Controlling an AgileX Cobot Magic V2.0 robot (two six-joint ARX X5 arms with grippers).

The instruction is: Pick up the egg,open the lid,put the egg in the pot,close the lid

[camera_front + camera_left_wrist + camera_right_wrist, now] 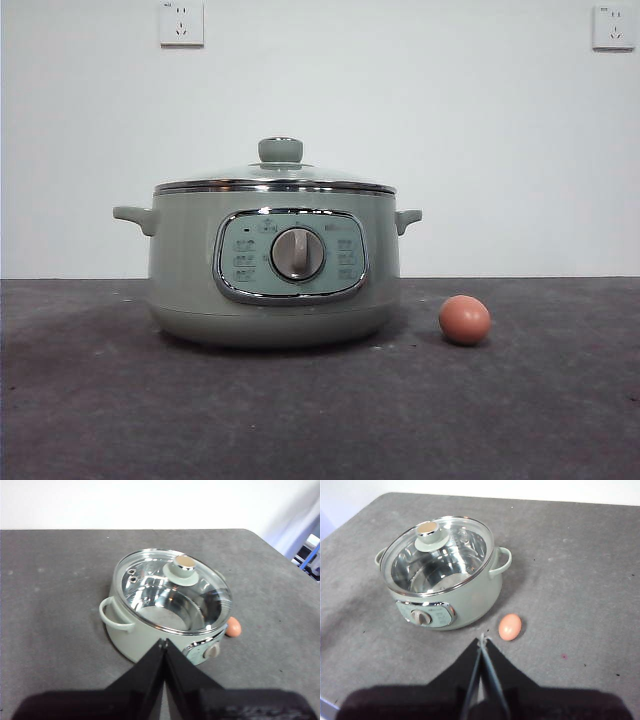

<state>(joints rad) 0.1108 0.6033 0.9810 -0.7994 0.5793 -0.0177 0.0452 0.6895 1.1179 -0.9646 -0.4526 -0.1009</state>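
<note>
The pale green pot (200,270) stands on the dark grey table with its dial facing the front view. The glass lid (275,180) with its green knob sits shut on it. The pot also shows in the left wrist view (135,645) and in the right wrist view (475,600). The brown-orange egg (464,320) lies on the table beside the pot, on the right in the front view, a little apart from it (510,626) (233,627). My left gripper (164,642) and my right gripper (482,639) are both shut and empty, held high above the table. Neither shows in the front view.
The dark grey table (320,420) stretches around the pot. A white wall with two sockets (181,23) stands behind. The table's edge and some blue gear (310,555) show in the left wrist view.
</note>
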